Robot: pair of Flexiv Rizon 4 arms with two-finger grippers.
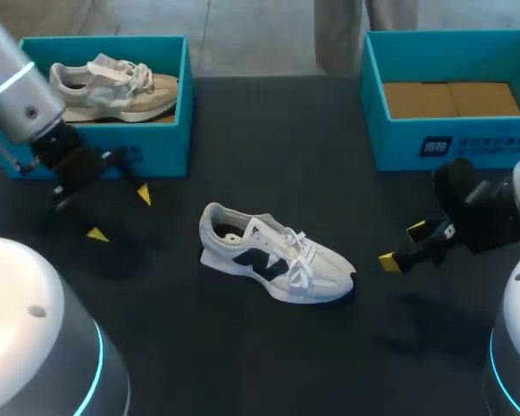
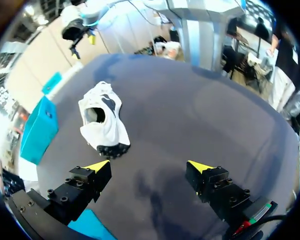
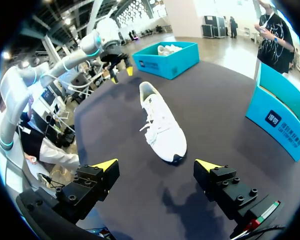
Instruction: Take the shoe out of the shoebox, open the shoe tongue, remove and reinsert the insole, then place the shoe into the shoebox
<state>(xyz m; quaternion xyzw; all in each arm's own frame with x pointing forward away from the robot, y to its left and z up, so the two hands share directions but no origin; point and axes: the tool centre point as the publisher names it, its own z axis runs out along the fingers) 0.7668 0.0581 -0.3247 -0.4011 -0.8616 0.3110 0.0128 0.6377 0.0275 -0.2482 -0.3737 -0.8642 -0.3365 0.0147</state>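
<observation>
Shoe sits upright on its sole mid-table, already unboxed, heel toward ten o'clock, toe toward four. The left gripper at its nine o'clock and the right gripper at its three both hang spread wide, holding nothing. I'd pin the heel with one while the other lifts the tongue clear of the laces.

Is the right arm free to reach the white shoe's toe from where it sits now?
Probably yes. The right gripper is open and faces the white shoe, toe end nearest, with only bare table between them; the left gripper sits well off past the heel.
</observation>
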